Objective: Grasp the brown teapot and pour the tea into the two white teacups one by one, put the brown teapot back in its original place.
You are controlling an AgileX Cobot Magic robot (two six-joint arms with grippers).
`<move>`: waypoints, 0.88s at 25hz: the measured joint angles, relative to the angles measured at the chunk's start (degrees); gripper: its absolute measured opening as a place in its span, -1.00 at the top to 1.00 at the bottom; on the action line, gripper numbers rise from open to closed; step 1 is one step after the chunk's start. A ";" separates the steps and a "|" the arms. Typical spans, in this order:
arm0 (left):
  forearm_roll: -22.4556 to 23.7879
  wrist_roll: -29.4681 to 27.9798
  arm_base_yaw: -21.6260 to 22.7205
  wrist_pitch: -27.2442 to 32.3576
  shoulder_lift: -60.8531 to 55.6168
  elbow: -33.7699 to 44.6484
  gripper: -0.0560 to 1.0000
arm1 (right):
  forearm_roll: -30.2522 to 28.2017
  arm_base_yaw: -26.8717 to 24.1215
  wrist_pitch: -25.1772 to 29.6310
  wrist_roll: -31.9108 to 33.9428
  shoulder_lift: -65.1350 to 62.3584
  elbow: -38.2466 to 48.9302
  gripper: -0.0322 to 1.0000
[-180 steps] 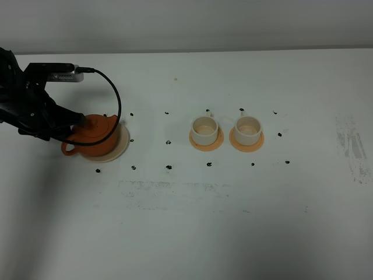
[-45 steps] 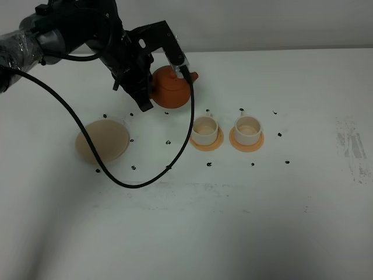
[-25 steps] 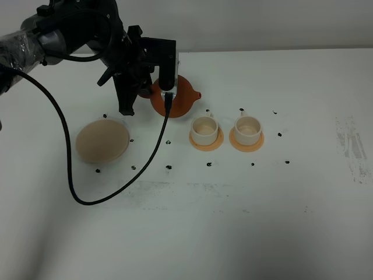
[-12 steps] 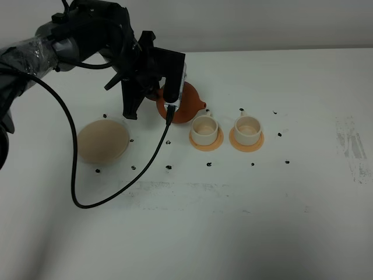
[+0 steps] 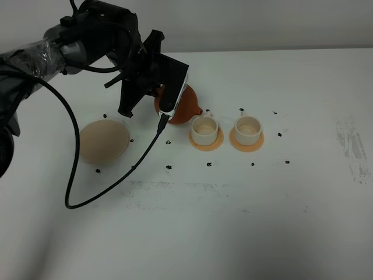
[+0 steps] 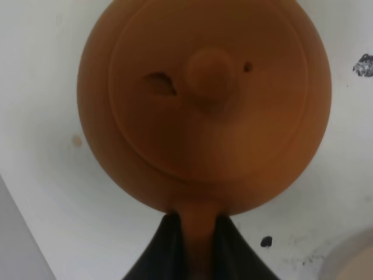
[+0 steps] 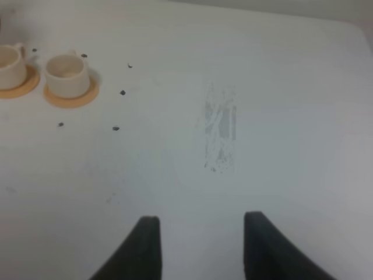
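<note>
While the brown teapot [image 5: 187,107] was held tilted, the following was seen:
teapot's place: off the worktop, left of centre, toward the far edge.
left gripper [image 6: 197,233]: closed on the teapot's handle.
right gripper [image 7: 198,245]: spread open, nothing held.
two white teacups [image 5: 204,129] [image 5: 247,129]: set mid-worktop, the left one just beside the spout.

place: probably a lab test bench | evidence: white table [image 5: 262,221], black marker dots [image 5: 169,167], bare grey wall [image 5: 262,23]

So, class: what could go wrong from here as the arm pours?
The spout of the brown teapot sits at the rim of the nearer teacup, not clearly over it, so tea may spill. The left gripper pinches only the handle; the pot could swivel. Nothing holds the lid.
</note>
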 joint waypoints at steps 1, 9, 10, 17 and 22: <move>0.00 0.46 -0.07 0.00 0.00 0.00 0.64 | 0.00 0.00 0.00 0.00 0.00 0.00 0.25; 1.29 4.34 -0.75 -1.00 0.00 0.00 0.64 | 0.00 0.00 0.00 0.00 0.00 0.00 0.27; 1.32 4.95 -0.75 -1.11 0.00 0.00 0.64 | 0.00 0.00 0.00 0.00 0.00 0.00 0.28; 1.36 9.28 -0.75 -2.20 0.00 0.00 0.64 | 0.00 0.00 0.00 0.00 0.00 0.00 0.33; 1.54 11.07 -1.10 -4.17 0.00 0.00 0.64 | 0.00 0.00 0.00 0.00 0.00 0.00 0.40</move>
